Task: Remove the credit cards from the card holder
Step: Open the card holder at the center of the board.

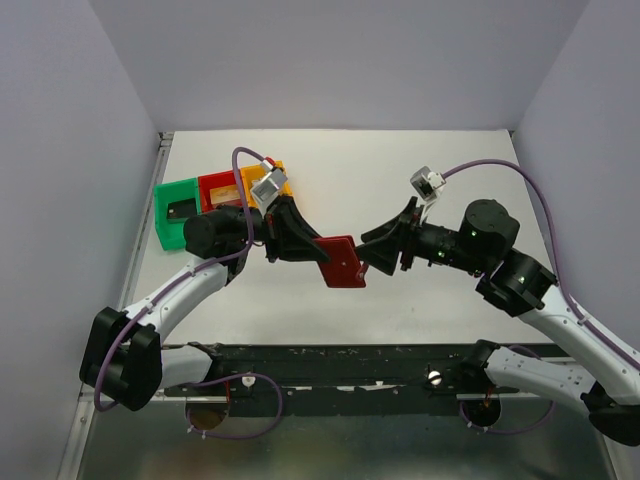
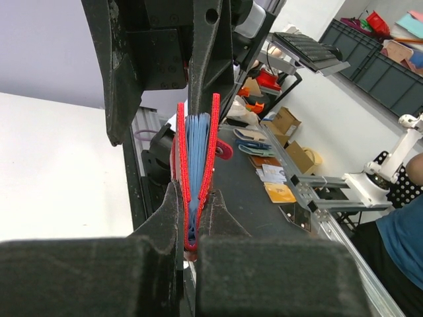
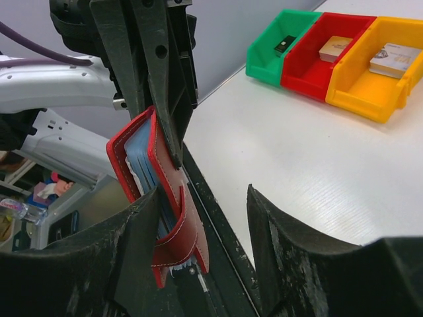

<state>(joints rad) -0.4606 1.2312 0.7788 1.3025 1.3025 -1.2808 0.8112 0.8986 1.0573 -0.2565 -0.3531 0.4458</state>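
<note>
Left gripper (image 2: 193, 221) is clamped on the fold of the holder (image 1: 340, 262), up in the air over the middle of the counter (image 1: 450, 160), a bit toward the near edge. Right gripper (image 3: 198, 201) is spread wide right beside it. I'd slip one finger into the gap and pinch the cards, not the flap. The holder's red and gaping slightly, with its blue pockets (image 2: 197, 152) showing. I can't really make out the cards.

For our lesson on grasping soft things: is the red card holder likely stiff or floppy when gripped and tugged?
Probably floppy: the card holder curls at its lower flap in the right wrist view. Likely to splay: the left gripper pinches one edge, yet the covers fan apart around blue pockets. Seemingly light, since that one pinch carries it.
</note>
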